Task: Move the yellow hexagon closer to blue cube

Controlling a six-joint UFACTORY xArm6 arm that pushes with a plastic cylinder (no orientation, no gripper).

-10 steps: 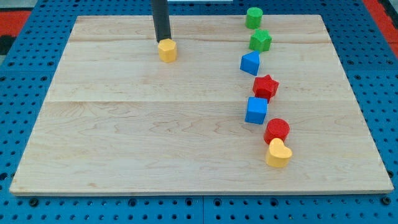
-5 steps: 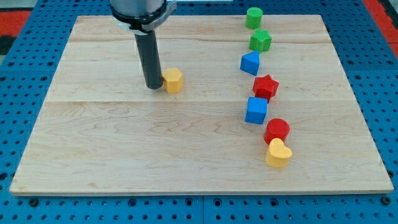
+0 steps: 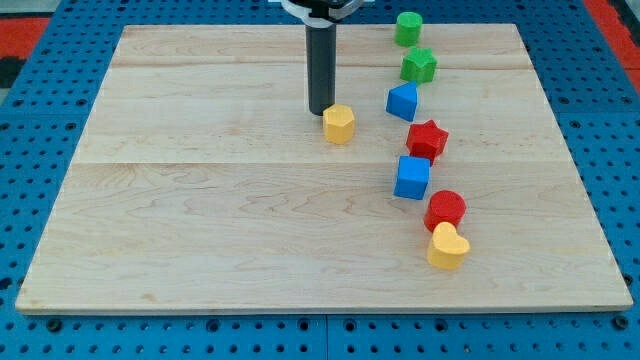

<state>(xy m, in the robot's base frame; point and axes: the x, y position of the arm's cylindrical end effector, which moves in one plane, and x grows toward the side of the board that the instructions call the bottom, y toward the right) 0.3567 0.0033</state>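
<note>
The yellow hexagon [image 3: 339, 124] lies on the wooden board, a little above the board's middle. My tip [image 3: 321, 111] rests right at the hexagon's upper-left edge, touching or nearly touching it. The blue cube [image 3: 412, 177] sits lower and to the right of the hexagon, with a gap of bare board between them.
A line of blocks runs down the board's right part: a green cylinder [image 3: 407, 28], a green star-shaped block [image 3: 419, 66], a blue wedge-like block [image 3: 402, 101], a red star [image 3: 427, 139], a red cylinder [image 3: 445, 210] and a yellow heart [image 3: 447, 247].
The yellow hexagon has slid down and then to the right, from the board's upper left-centre toward the column of blocks. My tip followed it, now at its upper left.
</note>
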